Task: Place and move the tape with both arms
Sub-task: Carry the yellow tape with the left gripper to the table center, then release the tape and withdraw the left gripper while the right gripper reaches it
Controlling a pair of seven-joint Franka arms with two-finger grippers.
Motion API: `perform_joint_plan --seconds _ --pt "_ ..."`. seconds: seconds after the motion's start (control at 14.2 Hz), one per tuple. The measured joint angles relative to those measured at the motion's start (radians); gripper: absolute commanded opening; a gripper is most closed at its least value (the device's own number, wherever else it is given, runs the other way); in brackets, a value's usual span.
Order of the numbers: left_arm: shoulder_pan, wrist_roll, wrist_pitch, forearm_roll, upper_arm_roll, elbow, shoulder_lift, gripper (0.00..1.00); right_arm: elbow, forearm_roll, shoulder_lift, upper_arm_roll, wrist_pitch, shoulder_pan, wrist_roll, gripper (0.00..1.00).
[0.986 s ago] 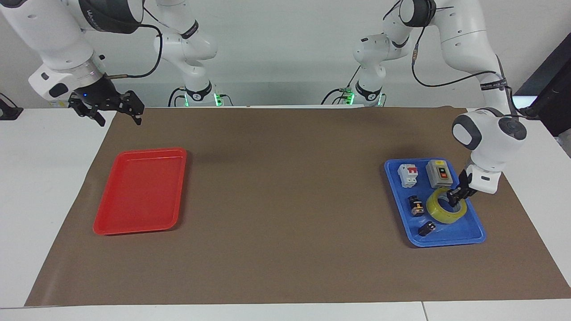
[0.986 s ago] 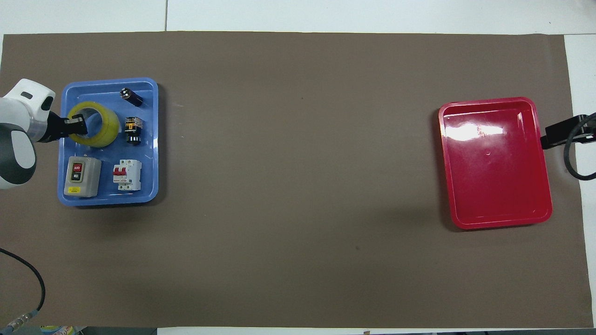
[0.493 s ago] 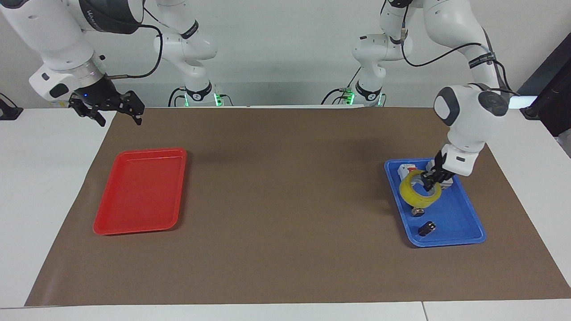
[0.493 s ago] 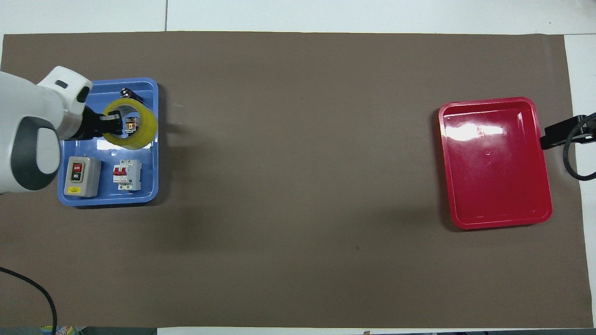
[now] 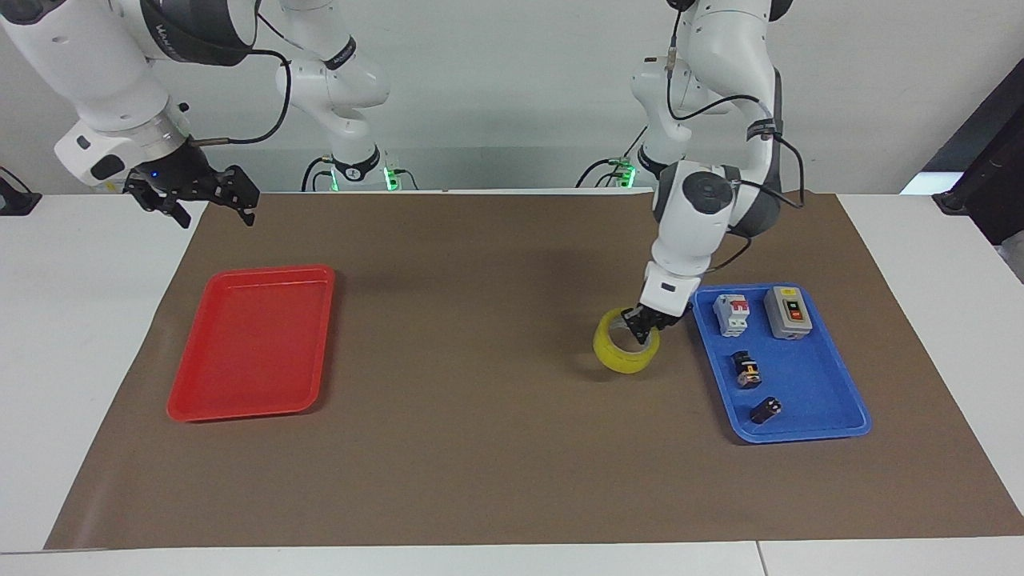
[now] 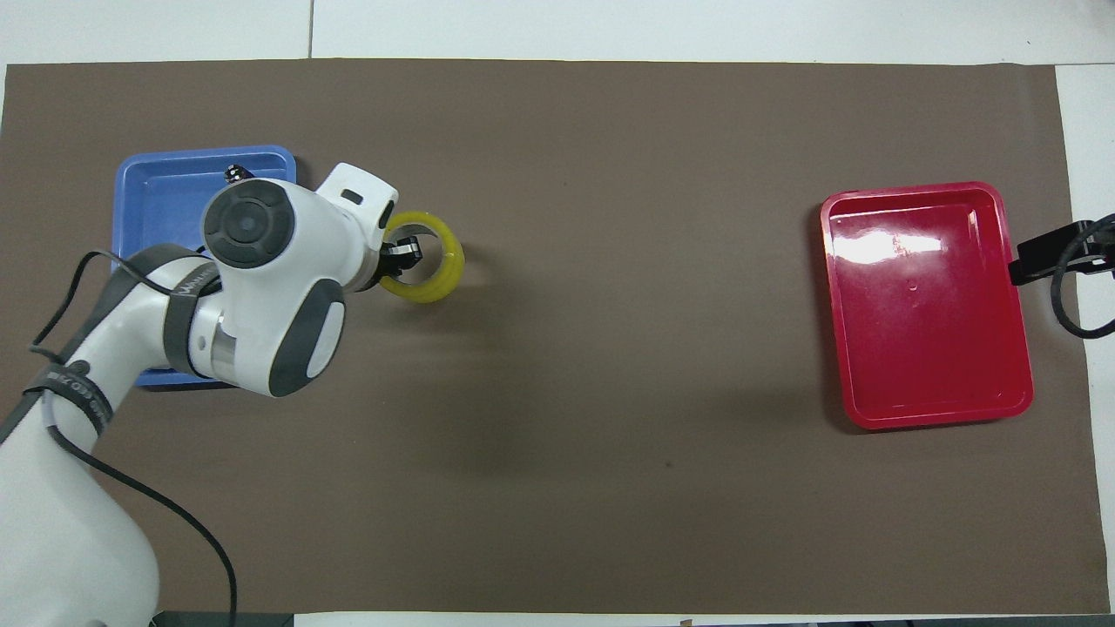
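The right claw (image 5: 194,196), open and empty, waits over the desk's (image 5: 64,320) edge at the right arm's end, about as near the robots as the shallow red plastic tray (image 5: 252,342). The left claw (image 5: 645,323) grips the rim of the wide translucent yellow tape roll (image 5: 626,349) over the brown paper mat (image 5: 480,400), just beside the blue plastic tray (image 5: 800,384) of small electrical parts.
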Motion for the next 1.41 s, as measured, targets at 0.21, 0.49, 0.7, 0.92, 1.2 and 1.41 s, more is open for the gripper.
perform_joint_plan --seconds 0.21,0.49,0.7,0.92,1.2,1.41 --pt "-0.098 -0.16 0.06 0.072 0.0 0.001 0.047 0.0 0.0 0.0 -0.001 0.001 0.0 0.001 0.0 1.0" --pt "-0.211 -0.264 0.151 0.089 0.0 0.011 0.117 0.0 -0.001 0.0 -0.002 0.001 -0.005 0.001 0.0 1.0" --pt "-0.249 -0.265 0.165 0.09 -0.001 0.016 0.133 0.27 -0.001 0.0 -0.002 -0.001 -0.008 0.0 0.0 1.0" --pt "-0.252 -0.262 0.179 0.092 0.0 0.017 0.14 1.0 -0.001 0.0 -0.002 -0.002 -0.008 0.0 0.0 1.0" --pt "-0.238 -0.259 0.183 0.093 0.009 0.044 0.12 1.0 -0.01 0.0 -0.006 -0.003 -0.014 0.0 0.0 1.0" --pt "-0.17 -0.233 0.095 0.093 0.015 0.043 0.036 1.0 -0.018 0.003 -0.009 0.003 0.005 0.006 0.001 1.0"
